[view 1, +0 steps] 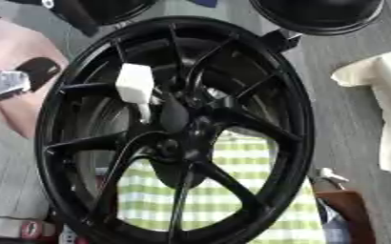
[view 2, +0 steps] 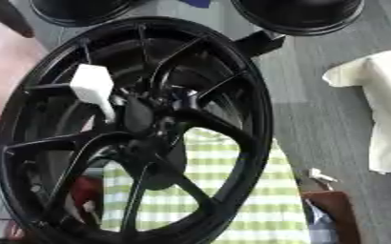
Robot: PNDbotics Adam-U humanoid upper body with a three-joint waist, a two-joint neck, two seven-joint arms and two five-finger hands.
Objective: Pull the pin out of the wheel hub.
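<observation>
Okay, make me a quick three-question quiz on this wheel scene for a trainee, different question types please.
1. True or false: the white pin lies flat on the floor beside the wheel.
2. Multiple choice: what shows through the lower spokes? A) a red toolbox B) a green and white checked cloth C) a mirror
3. Fill in: the wheel's colour is ____.

Key
1. False. The white piece sits up among the spokes, close to the hub.
2. B.
3. Black.

Black spoked wheel hub lies flat — white-headed pin near its centre.
</observation>
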